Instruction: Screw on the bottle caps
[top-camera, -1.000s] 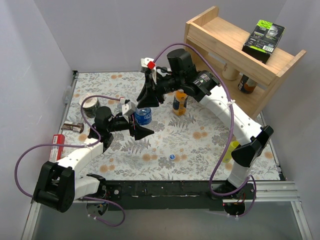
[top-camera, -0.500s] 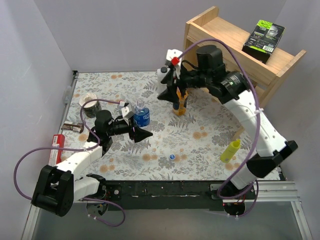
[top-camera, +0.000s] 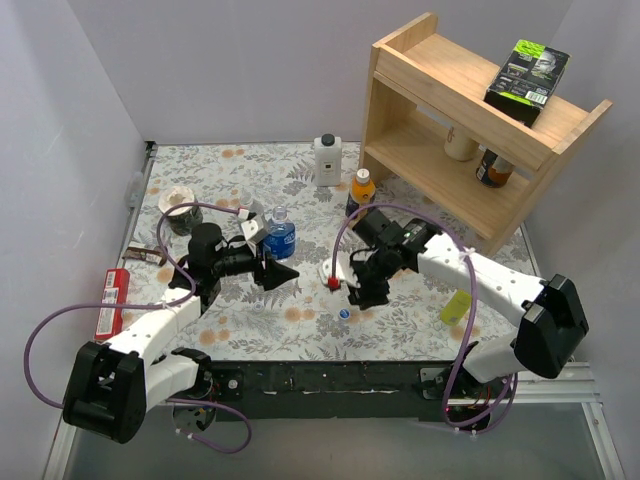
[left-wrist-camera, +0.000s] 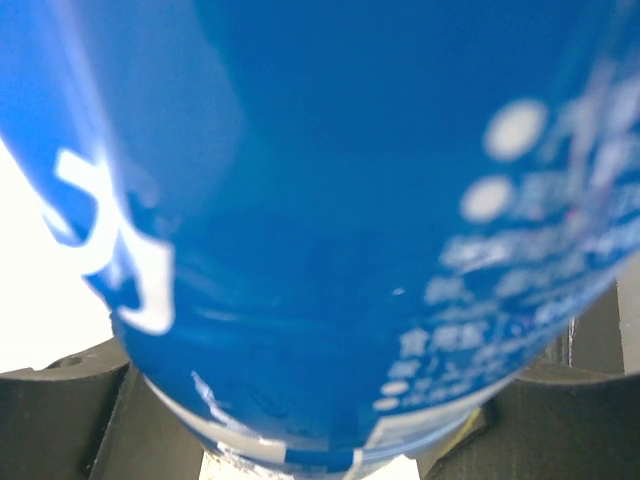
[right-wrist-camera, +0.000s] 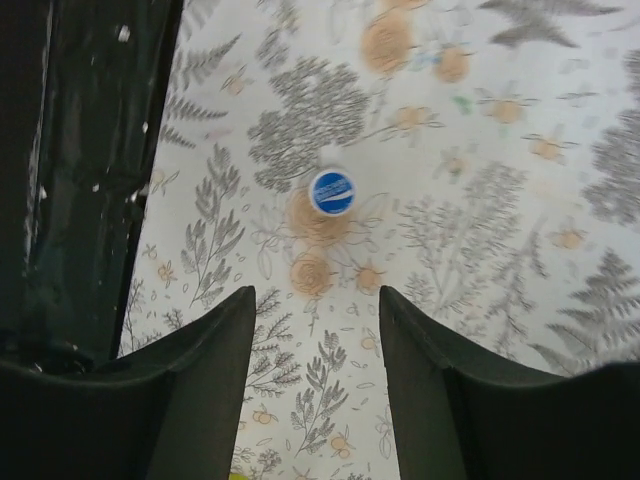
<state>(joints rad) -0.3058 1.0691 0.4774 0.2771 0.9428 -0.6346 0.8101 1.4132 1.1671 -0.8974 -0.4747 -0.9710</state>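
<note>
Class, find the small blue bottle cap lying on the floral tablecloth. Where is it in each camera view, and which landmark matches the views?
Top external: blue cap low centre, just below the right hand.
Left wrist: not in it; a blue bottle label fills the picture.
Right wrist: blue cap upper centre, ahead of the open fingers.
Shared landmark: the floral tablecloth, in the top and right wrist views.
</note>
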